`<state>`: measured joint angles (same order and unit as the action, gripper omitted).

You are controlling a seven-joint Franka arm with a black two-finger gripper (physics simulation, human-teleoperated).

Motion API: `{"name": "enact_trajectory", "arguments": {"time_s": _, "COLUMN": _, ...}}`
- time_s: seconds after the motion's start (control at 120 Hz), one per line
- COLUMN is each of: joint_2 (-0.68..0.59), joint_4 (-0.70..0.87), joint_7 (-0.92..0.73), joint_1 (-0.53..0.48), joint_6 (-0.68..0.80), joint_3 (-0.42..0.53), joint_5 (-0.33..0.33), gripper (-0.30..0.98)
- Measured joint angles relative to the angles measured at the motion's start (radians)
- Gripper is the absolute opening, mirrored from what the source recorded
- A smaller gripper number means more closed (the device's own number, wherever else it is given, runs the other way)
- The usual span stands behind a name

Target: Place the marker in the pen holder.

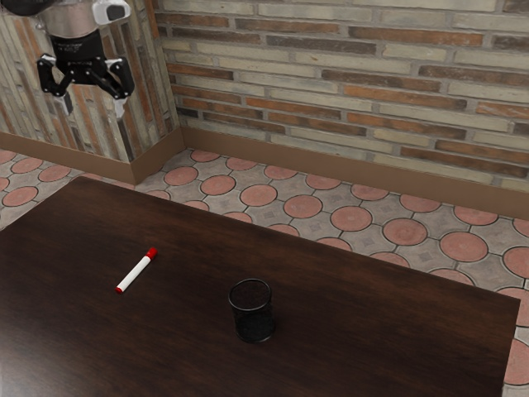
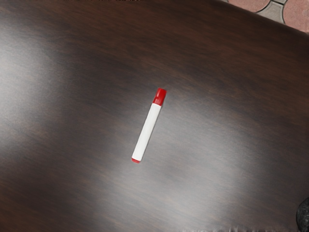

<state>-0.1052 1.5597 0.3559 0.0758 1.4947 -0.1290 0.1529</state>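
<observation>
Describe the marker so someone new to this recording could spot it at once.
Start with the dark wooden table. On it, toward the exterior view's left from the pen holder, lies the slim marker. Its white barrel, red at both ends, and its lying flat set it apart from the upright, round black holder.

We are indoors, in a room, though whether it belongs to a home or an office we cannot tell. Narrow bricks in cream, brown and rusty orange face the walls above a plain brown baseboard. We have a tiled floor, pink circles among grey, and a dark-brown wood-grained tabletop.
</observation>
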Motion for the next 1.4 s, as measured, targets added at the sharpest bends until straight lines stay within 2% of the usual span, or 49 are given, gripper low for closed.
{"name": "enact_trajectory", "arguments": {"time_s": 0.208, "joint_2": -0.018, "joint_4": 0.021, "joint_7": 0.002, "joint_1": -0.003, "joint_6": 0.012, "joint_3": 0.0, "joint_5": 0.001, "gripper": 0.69}}
{"name": "enact_trajectory", "arguments": {"time_s": 0.342, "joint_2": -0.017, "joint_4": 0.203, "joint_7": 0.007, "joint_1": -0.005, "joint_6": 0.057, "joint_3": -0.005, "joint_5": -0.007, "gripper": 0.69}}
{"name": "enact_trajectory", "arguments": {"time_s": 0.517, "joint_2": -0.003, "joint_4": 0.543, "joint_7": 0.016, "joint_1": -0.01, "joint_6": 0.343, "joint_3": -0.031, "joint_5": -0.01, "gripper": 0.69}}
{"name": "enact_trajectory", "arguments": {"time_s": 0.642, "joint_2": 0.034, "joint_4": 0.644, "joint_7": 0.012, "joint_1": -0.014, "joint_6": 0.536, "joint_3": -0.043, "joint_5": -0.011, "gripper": 0.69}}
{"name": "enact_trajectory", "arguments": {"time_s": 0.908, "joint_2": 0.139, "joint_4": 0.674, "joint_7": -0.047, "joint_1": -0.053, "joint_6": 0.787, "joint_3": -0.057, "joint_5": -0.012, "gripper": 0.69}}
{"name": "enact_trajectory", "arguments": {"time_s": 1.108, "joint_2": 0.206, "joint_4": 0.674, "joint_7": -0.114, "joint_1": -0.109, "joint_6": 0.868, "joint_3": -0.057, "joint_5": -0.017, "gripper": 0.69}}
{"name": "enact_trajectory", "arguments": {"time_s": 1.4, "joint_2": 0.264, "joint_4": 0.673, "joint_7": -0.192, "joint_1": -0.127, "joint_6": 0.941, "joint_3": -0.055, "joint_5": -0.048, "gripper": 0.69}}
